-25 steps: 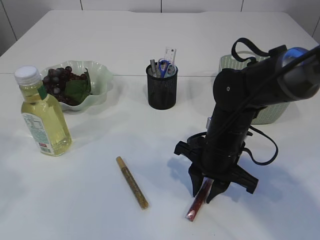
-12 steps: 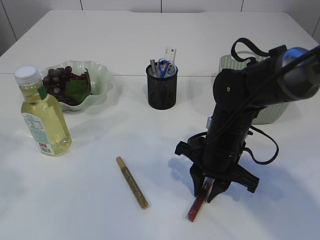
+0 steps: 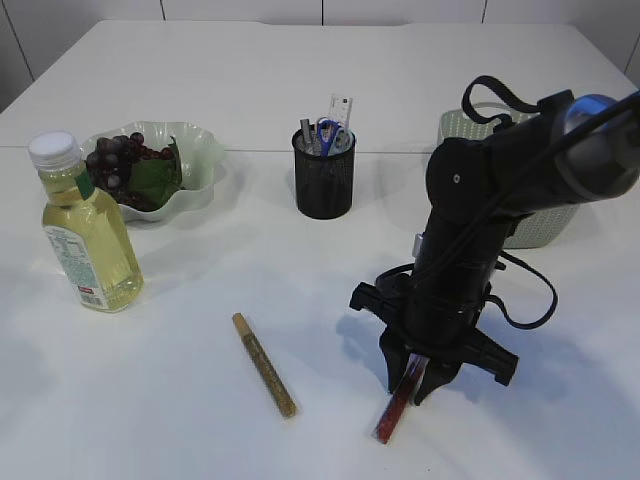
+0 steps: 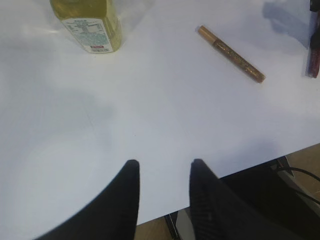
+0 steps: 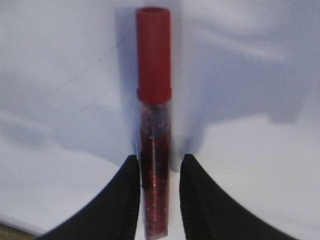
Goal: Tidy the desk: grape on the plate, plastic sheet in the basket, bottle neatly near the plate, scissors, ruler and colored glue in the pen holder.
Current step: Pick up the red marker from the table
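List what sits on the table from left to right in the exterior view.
Bottle → plate of grapes → gold glue stick → pen holder → red glue stick in the right pincer → basket.

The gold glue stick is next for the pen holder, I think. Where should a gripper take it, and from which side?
Probably mid-barrel, from straight above. The gold glue stick lies flat and alone on the table, slanted, so the jaws should close across its narrow width, turned square to its long axis.
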You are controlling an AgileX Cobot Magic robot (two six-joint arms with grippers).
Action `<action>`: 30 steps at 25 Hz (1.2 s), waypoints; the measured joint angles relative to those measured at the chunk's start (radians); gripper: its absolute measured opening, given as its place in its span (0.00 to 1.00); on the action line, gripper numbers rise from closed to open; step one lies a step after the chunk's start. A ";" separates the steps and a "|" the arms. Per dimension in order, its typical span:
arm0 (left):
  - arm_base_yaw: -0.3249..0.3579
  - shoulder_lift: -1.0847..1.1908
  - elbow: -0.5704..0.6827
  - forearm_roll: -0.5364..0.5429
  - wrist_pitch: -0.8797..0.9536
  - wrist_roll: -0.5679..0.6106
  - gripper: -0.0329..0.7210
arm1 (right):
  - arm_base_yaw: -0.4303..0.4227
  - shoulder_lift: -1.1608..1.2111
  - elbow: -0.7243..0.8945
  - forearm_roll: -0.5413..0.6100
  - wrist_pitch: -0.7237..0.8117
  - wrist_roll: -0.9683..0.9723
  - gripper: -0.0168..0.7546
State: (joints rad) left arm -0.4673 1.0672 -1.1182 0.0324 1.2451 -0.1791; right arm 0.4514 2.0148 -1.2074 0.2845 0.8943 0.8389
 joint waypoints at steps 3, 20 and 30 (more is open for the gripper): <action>0.000 0.000 0.000 0.000 0.000 0.000 0.37 | 0.000 0.000 0.000 0.000 0.000 0.000 0.32; 0.000 0.000 0.000 -0.002 0.000 0.002 0.37 | 0.000 0.000 0.000 -0.011 -0.002 -0.002 0.26; 0.000 0.000 0.000 -0.004 0.000 0.002 0.37 | 0.000 0.000 0.000 -0.023 -0.002 -0.010 0.26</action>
State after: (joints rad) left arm -0.4673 1.0672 -1.1182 0.0283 1.2451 -0.1770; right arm 0.4514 2.0148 -1.2074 0.2614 0.8922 0.8293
